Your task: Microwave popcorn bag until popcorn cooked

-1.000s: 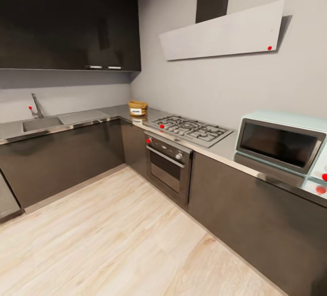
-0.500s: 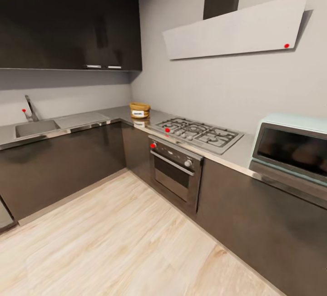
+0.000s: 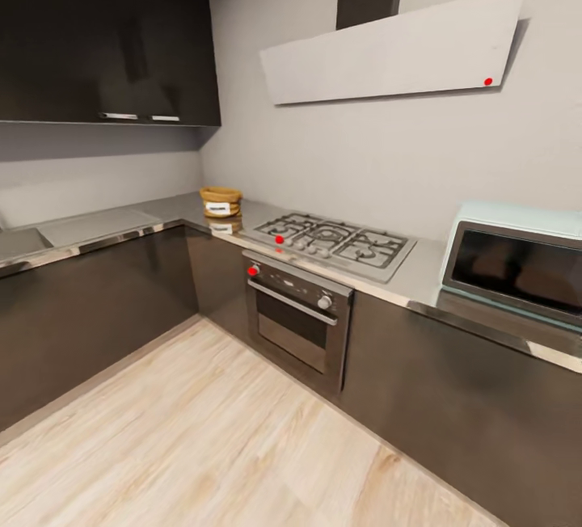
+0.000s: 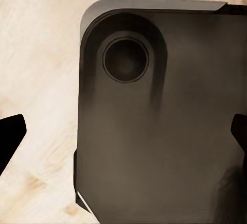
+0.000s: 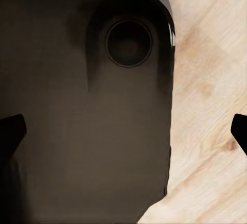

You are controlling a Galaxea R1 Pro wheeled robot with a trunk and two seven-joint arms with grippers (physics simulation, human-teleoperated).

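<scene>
Popcorn bag (image 3: 221,201) is sitting upright mid-left of frame on countertop (image 3: 105,224) corner, contents hidden. Microwave (image 3: 517,264) at right edge, door closed. My left gripper (image 4: 123,131) & right gripper (image 5: 123,131) are hanging w/ fingers wide apart, holding nothing.

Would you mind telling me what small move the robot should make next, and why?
Probably keep rolling toward the counter corner: the popcorn bag sits far off on the countertop, left of the hob, while both open grippers hang over the base.
</scene>
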